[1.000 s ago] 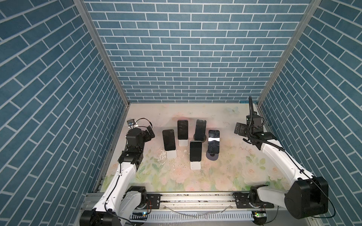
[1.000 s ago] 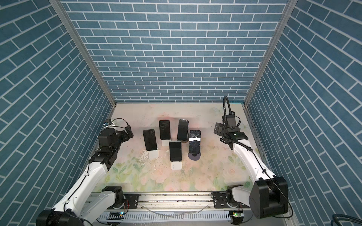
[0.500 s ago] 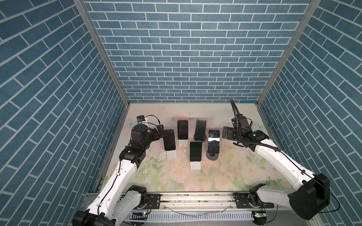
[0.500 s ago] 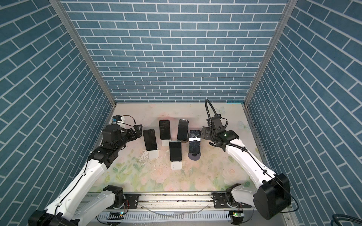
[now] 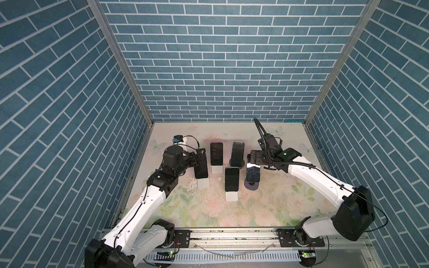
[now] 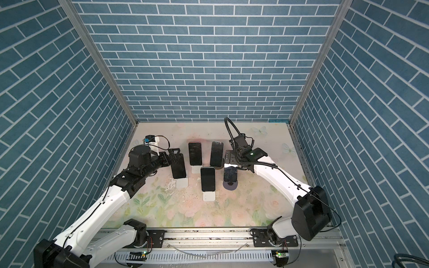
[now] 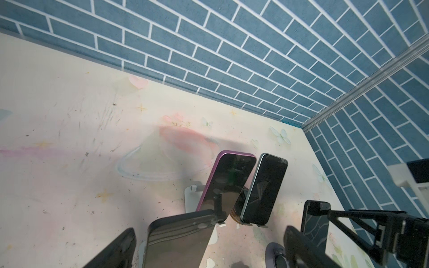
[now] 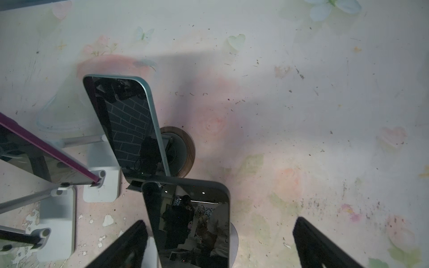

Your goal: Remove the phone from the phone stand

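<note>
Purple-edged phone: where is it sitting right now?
In a top view, the purple-edged phone stands in the back row on a white stand, just left of the teal-edged phone.

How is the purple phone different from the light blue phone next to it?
The purple phone has a purple edge, but the light blue phone has a pale blue edge. The purple phone leans on a stand with a flat white base, while the light blue phone's stand has a round dark base. Both have dark screens and lean back on stands, side by side.
</note>
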Tool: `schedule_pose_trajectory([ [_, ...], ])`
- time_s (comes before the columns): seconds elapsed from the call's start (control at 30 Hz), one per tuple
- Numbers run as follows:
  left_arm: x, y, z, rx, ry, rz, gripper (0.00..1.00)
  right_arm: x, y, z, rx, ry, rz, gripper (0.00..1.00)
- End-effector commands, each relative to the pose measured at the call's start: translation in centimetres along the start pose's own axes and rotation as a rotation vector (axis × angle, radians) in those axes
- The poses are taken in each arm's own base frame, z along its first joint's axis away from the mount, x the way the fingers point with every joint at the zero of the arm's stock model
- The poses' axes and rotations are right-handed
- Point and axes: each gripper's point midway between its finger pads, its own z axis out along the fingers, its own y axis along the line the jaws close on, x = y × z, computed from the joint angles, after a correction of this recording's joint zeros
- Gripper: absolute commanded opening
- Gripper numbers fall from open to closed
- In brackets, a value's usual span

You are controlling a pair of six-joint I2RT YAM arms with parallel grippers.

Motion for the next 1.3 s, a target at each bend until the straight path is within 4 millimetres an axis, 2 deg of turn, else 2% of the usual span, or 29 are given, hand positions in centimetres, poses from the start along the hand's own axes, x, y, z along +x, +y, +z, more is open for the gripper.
schedule_pose_trajectory([
  [0.0,-2.1,-1.9,-0.4,0.056,-0.055,0.008,1.00,-0.6,1.3,-0.4,-0.004,0.000,0.017,0.99],
  [0.37,-2.9,-3.4,0.5,0.114,-0.066,0.016,1.00,0.1,1.3,0.4,0.106,0.019,-0.023,0.99],
  [0.7,-3.2,-4.2,1.4,0.132,-0.058,0.037,1.00,1.7,1.5,2.3,0.122,0.067,-0.013,0.98],
  [1.03,-3.5,-4.5,1.8,0.134,-0.055,0.050,1.00,2.8,1.6,4.1,0.149,0.103,-0.006,0.85],
  [1.17,-3.8,-4.6,1.8,0.129,-0.057,0.062,1.00,3.0,1.6,4.5,0.157,0.111,-0.010,0.76],
  [1.27,-3.9,-4.6,1.9,0.127,-0.057,0.067,1.00,3.2,2.0,4.7,0.144,0.117,-0.011,0.63],
])
